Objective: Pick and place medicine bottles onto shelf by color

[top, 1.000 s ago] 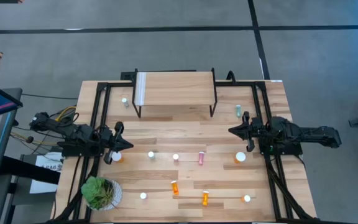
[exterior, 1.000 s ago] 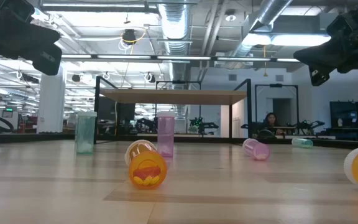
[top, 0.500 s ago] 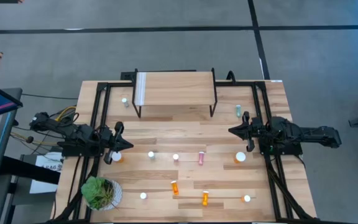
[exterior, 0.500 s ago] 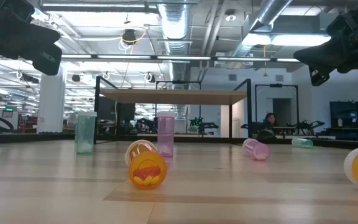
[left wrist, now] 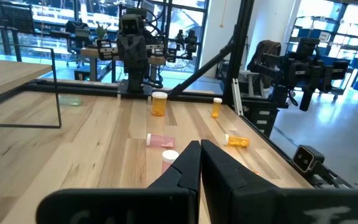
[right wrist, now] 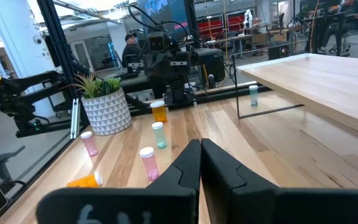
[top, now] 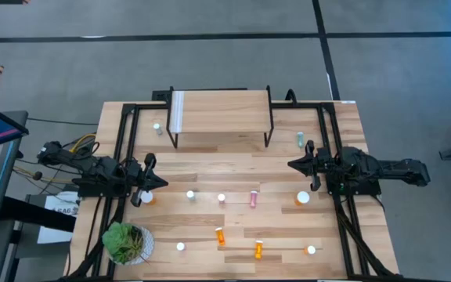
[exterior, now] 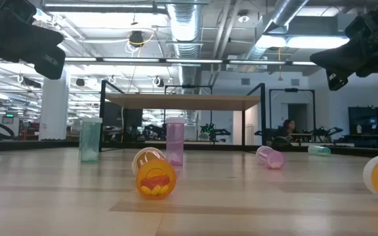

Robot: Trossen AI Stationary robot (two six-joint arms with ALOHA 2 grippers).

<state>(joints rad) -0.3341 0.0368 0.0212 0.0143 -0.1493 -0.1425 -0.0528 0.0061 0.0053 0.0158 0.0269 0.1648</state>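
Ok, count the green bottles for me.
3 green bottles: one upright by the shelf's left legs, one lying off its right legs, one upright mid-table beside the upright pink bottle. None looks hidden.

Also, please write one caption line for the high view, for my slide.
Small white-capped medicine bottles lie scattered on the wooden table before the empty wood-topped shelf.

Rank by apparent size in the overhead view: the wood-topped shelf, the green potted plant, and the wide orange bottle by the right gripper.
1. wood-topped shelf, clearly largest.
2. green potted plant.
3. wide orange bottle, smallest.

All three sit at similar distance from the overhead camera, so the order is reliable.
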